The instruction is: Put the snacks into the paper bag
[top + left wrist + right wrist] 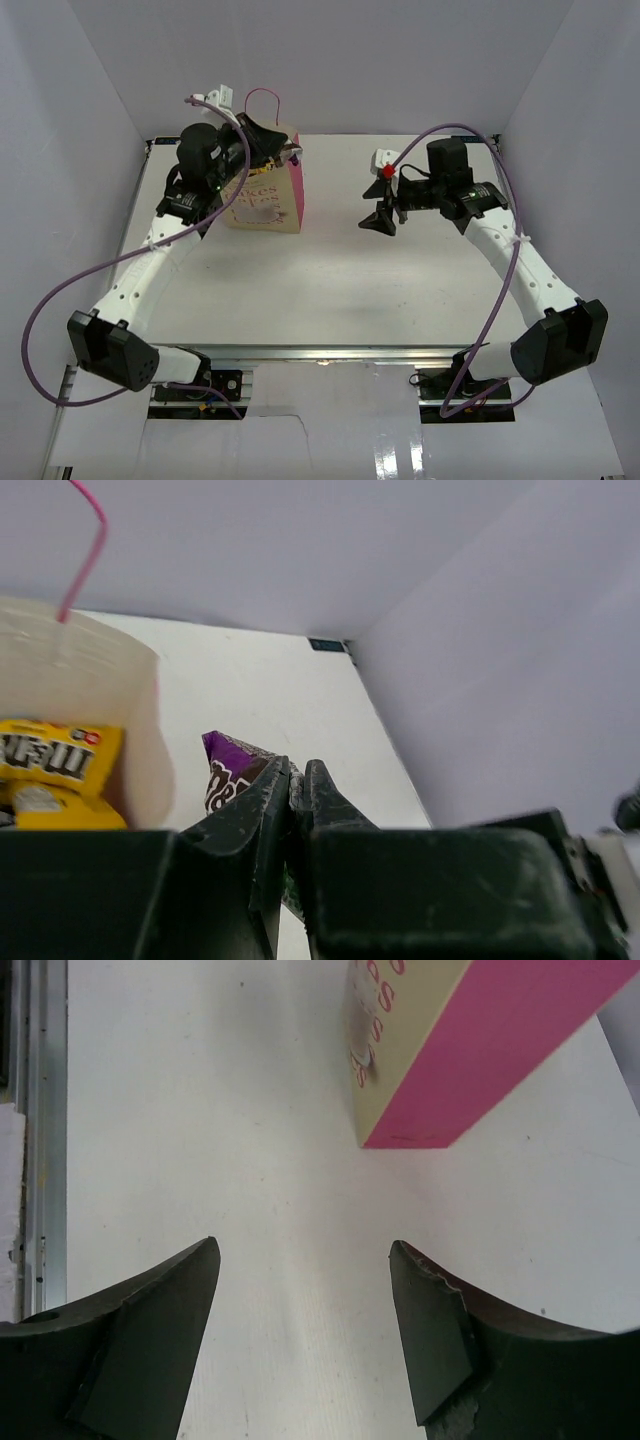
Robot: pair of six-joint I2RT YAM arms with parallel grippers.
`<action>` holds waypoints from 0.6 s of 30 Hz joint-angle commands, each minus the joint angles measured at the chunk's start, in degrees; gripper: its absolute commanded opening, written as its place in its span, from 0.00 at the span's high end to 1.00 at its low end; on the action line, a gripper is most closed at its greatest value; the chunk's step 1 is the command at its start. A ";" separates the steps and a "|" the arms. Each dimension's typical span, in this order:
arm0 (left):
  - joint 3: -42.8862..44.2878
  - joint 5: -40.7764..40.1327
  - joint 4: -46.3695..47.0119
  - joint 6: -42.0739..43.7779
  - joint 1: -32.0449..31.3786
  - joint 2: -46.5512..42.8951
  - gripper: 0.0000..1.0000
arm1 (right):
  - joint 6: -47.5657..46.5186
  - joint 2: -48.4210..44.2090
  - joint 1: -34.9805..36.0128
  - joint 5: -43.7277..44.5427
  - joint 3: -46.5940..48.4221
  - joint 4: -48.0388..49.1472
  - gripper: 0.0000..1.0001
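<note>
Cream paper bag (pixel 268 200) with "Cakes" lettering stands upright on the white table (pixel 330 290), top view. The left gripper (pixel 265 138) sits over the bag's open top, toward its rear edge. The right gripper (pixel 381 220) is well to the right of the bag and high over the table, fingers spread.

Left wrist view: the fingers are pressed together, pinching a dark purple candy packet (pixel 228 765) by one edge. The packet shows just beside the bag's cream wall. Cannot tell if it is over the opening. A yellow candy packet (pixel 55 765) lies inside the bag. A pink loop handle (pixel 90 540) rises above the rim.

Right wrist view: the fingers are wide apart, with only table between them. The bag's pink side panel (pixel 500 1050) is ahead and clear of the fingertips.
</note>
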 commanded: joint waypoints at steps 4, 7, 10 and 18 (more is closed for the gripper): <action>11.02 -8.99 -5.08 5.26 3.04 7.32 1.00 | 0.87 -4.49 -4.65 -2.07 -4.82 -0.46 0.25; 16.55 -13.48 -7.45 7.46 3.39 11.63 1.00 | 1.30 -5.02 -5.71 -1.36 -5.80 -0.37 0.25; 22.78 -13.57 -11.40 8.52 3.74 16.20 0.71 | 2.35 -5.11 -7.03 0.64 -6.24 -0.28 0.23; 24.48 -12.61 -10.63 10.10 3.74 12.97 0.04 | 15.43 -5.64 -9.14 21.90 -6.68 7.52 0.10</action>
